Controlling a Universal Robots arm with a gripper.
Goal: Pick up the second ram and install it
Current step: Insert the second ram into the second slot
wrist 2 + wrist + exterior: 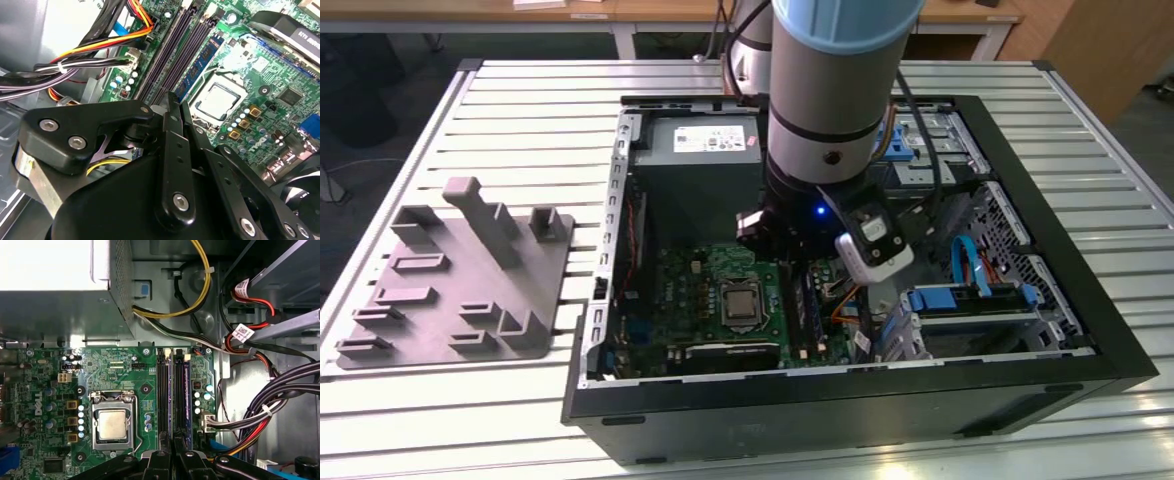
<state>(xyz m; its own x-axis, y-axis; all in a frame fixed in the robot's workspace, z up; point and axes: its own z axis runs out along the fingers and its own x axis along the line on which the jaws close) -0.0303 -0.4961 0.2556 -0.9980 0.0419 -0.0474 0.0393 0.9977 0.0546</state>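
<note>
Presently the black two-finger gripper (174, 102) sits low inside the open black desktop tower case (1067, 300), over the green motherboard (125, 370) and just beside the square silver processor (112, 423). Its fingers (160, 460) are drawn together, tips aligned with the bank of long black memory slots. The second ram (176, 390), a long, thin, dark stick, appears to stand on edge in that bank directly ahead of the fingertips. Whether the tips pinch it or merely bear on its top edge cannot be told. The grey slotted plate with upright posts (467, 290) lies well apart on the white slatted table (534, 110), on the exterior view's left. In my judgement the stick is light and rigid but fragile, with bare components on its faces and fine contacts along its lower edge. It is best held by the long flat sides near mid-length and kept square to the slot.
</note>
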